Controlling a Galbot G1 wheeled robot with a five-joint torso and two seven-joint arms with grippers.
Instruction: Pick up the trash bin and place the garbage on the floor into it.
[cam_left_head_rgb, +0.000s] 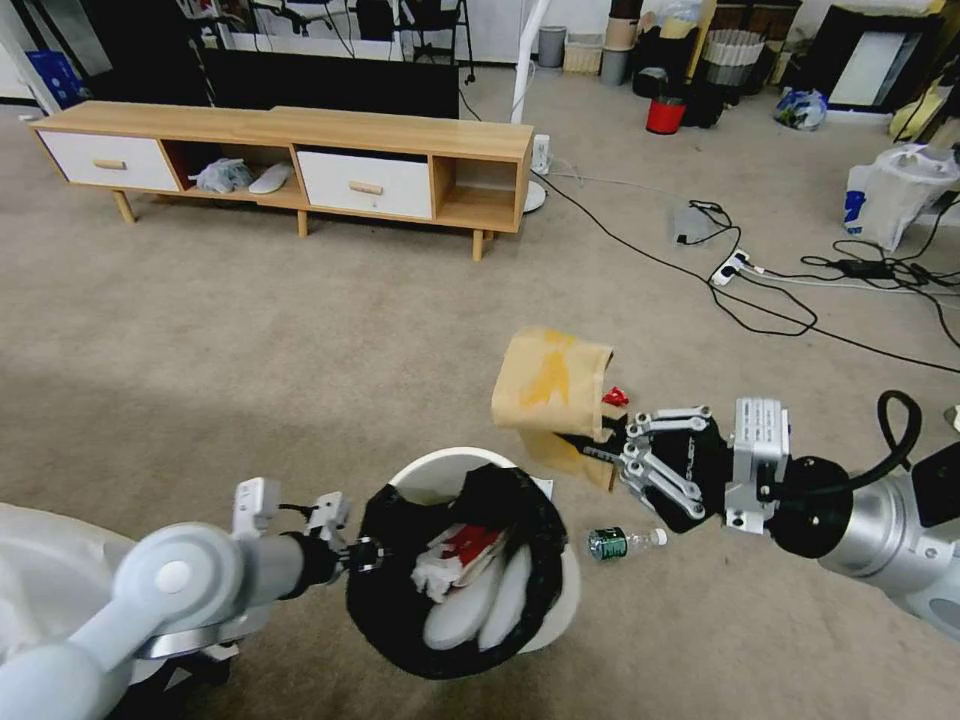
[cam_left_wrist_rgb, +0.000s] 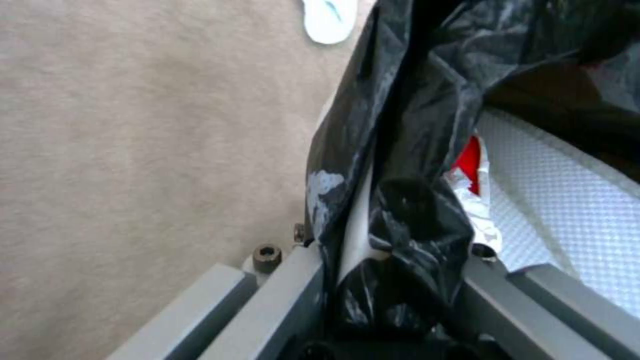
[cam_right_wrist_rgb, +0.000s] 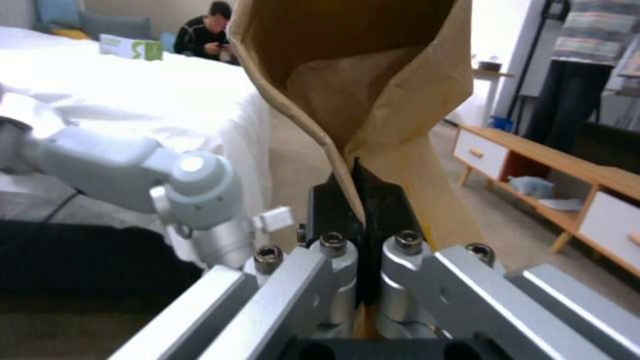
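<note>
The white trash bin (cam_left_head_rgb: 556, 592), lined with a black bag (cam_left_head_rgb: 390, 590), hangs tilted above the floor (cam_left_head_rgb: 250, 350). My left gripper (cam_left_head_rgb: 362, 555) is shut on its rim and liner (cam_left_wrist_rgb: 393, 240). Inside lie white tissues (cam_left_head_rgb: 480, 600) and a red-and-white wrapper (cam_left_head_rgb: 465, 548). My right gripper (cam_left_head_rgb: 598, 448) is shut on the brown paper bag (cam_left_head_rgb: 550, 385), held in the air just right of and beyond the bin; the paper bag's edge (cam_right_wrist_rgb: 353, 165) is pinched between the pads. A green bottle (cam_left_head_rgb: 622, 543) lies on the carpet below the right gripper. A small red scrap (cam_left_head_rgb: 614, 397) shows behind the paper bag.
A low wooden TV cabinet (cam_left_head_rgb: 300, 165) stands at the back left. Cables and a power strip (cam_left_head_rgb: 735, 268) run across the carpet at the right, with a large white plastic bag (cam_left_head_rgb: 900, 190) beyond. A red bucket (cam_left_head_rgb: 665, 115) sits far back. A white bed (cam_right_wrist_rgb: 133, 100) is behind my left arm.
</note>
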